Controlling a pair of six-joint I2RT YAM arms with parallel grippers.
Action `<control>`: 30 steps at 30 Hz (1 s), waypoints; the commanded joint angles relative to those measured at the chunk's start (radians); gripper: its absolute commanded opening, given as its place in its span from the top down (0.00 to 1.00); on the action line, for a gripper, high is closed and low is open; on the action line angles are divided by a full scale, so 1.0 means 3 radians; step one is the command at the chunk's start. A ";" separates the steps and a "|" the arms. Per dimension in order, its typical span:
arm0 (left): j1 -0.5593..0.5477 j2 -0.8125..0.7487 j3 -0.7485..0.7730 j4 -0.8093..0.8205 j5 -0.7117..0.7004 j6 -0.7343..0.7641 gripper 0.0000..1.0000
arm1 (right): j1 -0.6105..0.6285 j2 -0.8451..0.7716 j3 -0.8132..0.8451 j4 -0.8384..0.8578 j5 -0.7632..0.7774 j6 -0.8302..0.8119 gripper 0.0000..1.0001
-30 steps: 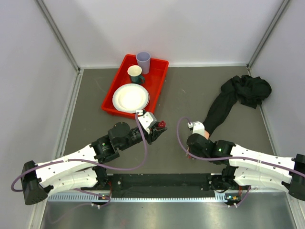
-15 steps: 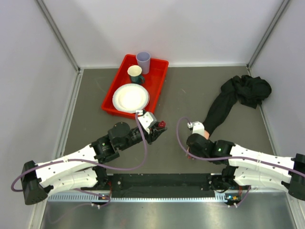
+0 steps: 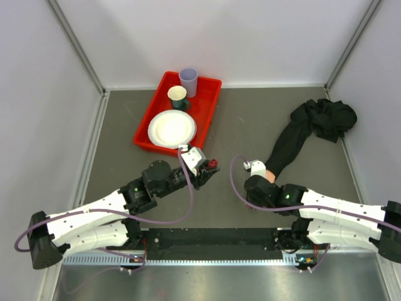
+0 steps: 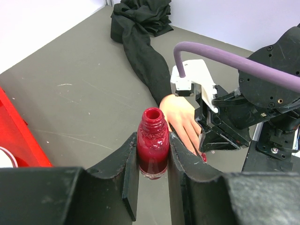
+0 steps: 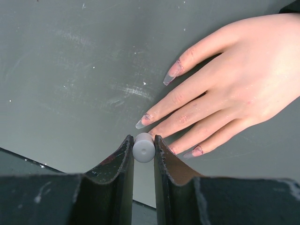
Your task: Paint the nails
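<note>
The mannequin hand (image 5: 239, 93) lies flat on the grey table, its black sleeve (image 3: 294, 138) trailing to the back right. Its long nails (image 5: 173, 73) are pale with faint red smears; one fingertip in the left wrist view (image 4: 204, 157) looks red. My right gripper (image 5: 143, 140) is shut on a grey brush cap (image 5: 143, 147), right over the fingertips; the brush itself is hidden. In the top view the right gripper (image 3: 252, 199) sits over the hand (image 3: 269, 176). My left gripper (image 4: 153, 140) is shut on an open red polish bottle (image 4: 153, 150), upright, just left of the hand (image 4: 180, 117).
A red tray (image 3: 143, 141) at the back left holds a white plate (image 3: 171, 128), a green cup (image 3: 178, 96) and a lilac cup (image 3: 188, 79). White walls enclose the table on three sides. The sleeve bunches at the back right corner (image 3: 326, 119).
My right wrist has shifted very slightly to the left over the hand. The left arm and the bottle have not moved.
</note>
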 commanded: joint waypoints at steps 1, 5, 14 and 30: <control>-0.0010 -0.0062 0.0136 0.0117 0.0032 0.0046 1.00 | 0.0036 -0.0067 0.0013 0.0083 0.0050 -0.0014 1.00; -0.0010 -0.0092 0.0126 0.0112 0.0022 0.0046 1.00 | 0.0041 -0.0042 0.0028 0.0052 0.0097 0.0012 1.00; -0.0015 -0.0097 0.0121 0.0117 0.0017 0.0046 1.00 | 0.0036 0.0076 0.0038 0.0093 -0.0016 -0.0039 1.00; -0.0010 -0.0097 0.0111 0.0123 0.0017 0.0046 1.00 | 0.0041 0.0020 0.0059 0.0072 0.0112 -0.0024 1.00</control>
